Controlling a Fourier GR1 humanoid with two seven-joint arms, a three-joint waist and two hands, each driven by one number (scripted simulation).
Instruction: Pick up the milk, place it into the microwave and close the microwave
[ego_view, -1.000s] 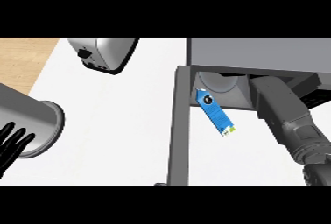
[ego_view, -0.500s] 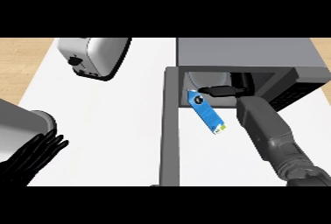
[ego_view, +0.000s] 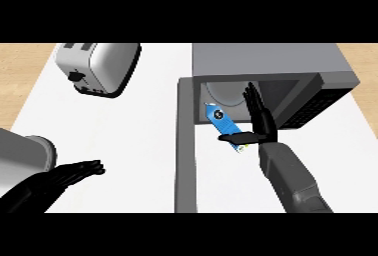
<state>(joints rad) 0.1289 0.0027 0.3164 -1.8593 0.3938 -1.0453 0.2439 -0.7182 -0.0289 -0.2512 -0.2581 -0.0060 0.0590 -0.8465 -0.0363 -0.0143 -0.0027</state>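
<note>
The milk (ego_view: 224, 125) is a blue carton, tilted with its top to the upper left, at the mouth of the open grey microwave (ego_view: 266, 60). My right hand (ego_view: 260, 120) is just to its right, fingers straight and pointing into the cavity. Its thumb stretches left over the carton's lower part and touches it. The microwave's door (ego_view: 186, 150) stands open, reaching toward me along the carton's left side. My left hand (ego_view: 52, 182) rests at the lower left with relaxed fingers, holding nothing.
A silver toaster (ego_view: 96, 67) lies at the back left on the white counter (ego_view: 125, 130). A grey cylinder (ego_view: 26, 150) shows at the left edge above my left hand. Wooden floor shows past the counter's edges.
My right hand's fingers have straightened beside the milk, and the forearm has drawn back toward me. The carton still sits tilted at the cavity's mouth. My left hand has shifted right.
</note>
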